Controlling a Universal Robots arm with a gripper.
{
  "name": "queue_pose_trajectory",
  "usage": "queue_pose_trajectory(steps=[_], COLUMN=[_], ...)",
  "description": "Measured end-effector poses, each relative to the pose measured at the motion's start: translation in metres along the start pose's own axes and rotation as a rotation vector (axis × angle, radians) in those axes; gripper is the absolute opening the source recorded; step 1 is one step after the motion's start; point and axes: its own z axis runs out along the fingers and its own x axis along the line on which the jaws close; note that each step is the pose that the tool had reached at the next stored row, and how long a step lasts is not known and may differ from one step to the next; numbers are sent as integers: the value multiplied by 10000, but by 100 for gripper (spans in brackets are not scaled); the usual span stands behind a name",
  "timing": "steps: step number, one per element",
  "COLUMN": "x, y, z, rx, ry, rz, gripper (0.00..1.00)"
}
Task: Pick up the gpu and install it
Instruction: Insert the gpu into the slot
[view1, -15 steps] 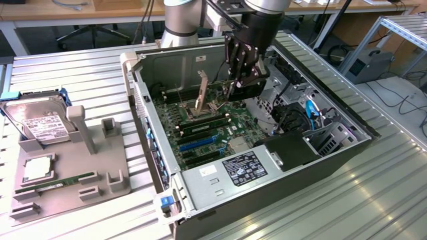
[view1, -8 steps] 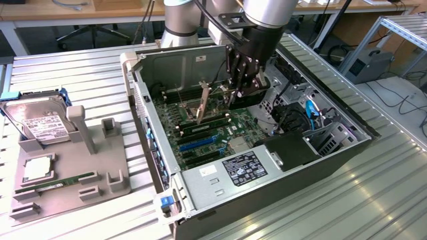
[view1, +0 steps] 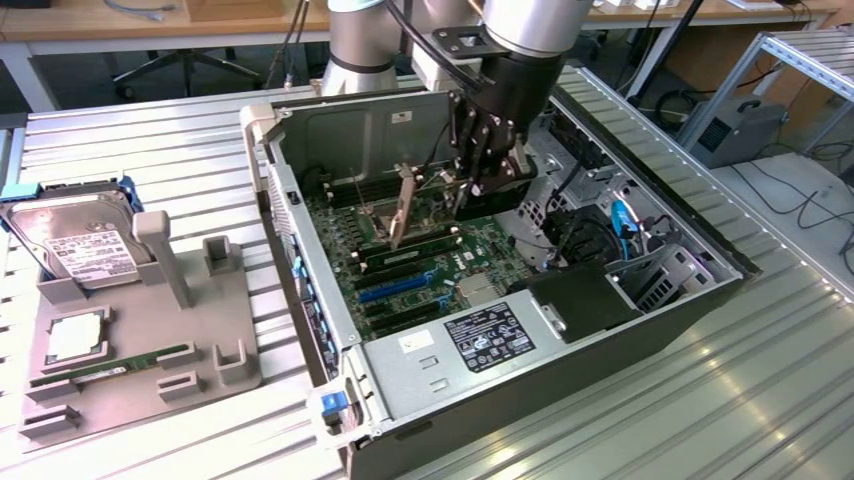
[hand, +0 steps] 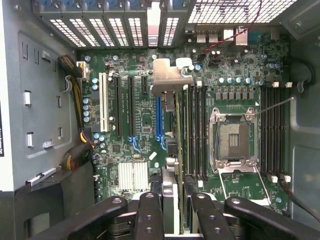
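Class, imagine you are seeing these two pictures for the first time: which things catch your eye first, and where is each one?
First, the open computer case lying on its side mid-table, its green motherboard exposed. Next, the claw reaching down into the case, shut on the gpu, a thin card held edge-on above the expansion slots, its pale bracket toward the case's rear vents. Lastly, the grey parts tray on the exterior view's left, holding a hard drive.
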Motion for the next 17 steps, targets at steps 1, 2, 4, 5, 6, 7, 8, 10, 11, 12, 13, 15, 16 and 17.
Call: queue_pose_trajectory(steps=[1, 2, 4, 5, 6, 7, 8, 10, 11, 12, 13, 15, 16, 17], x=[1, 1, 2, 3, 3, 4, 4, 6, 7, 8, 9, 9, 10, 11], y=[5, 9, 17, 19, 22, 25, 27, 32, 37, 40, 41, 44, 46, 48], z=[1, 1, 3, 3, 4, 5, 5, 6, 8, 9, 10, 11, 12, 13], rx=[-1, 0, 0, 0, 0, 0, 0, 0, -1, 0, 0, 0, 0, 0], ry=[0, 0, 0, 1, 0, 0, 0, 1, 0, 1, 1, 1, 1, 0], rz=[0, 0, 0, 0, 0, 0, -1, 0, 0, 0, 0, -1, 0, 0], gripper=[27, 27, 27, 27, 27, 27, 27, 27, 27, 27, 27, 27, 27, 27])
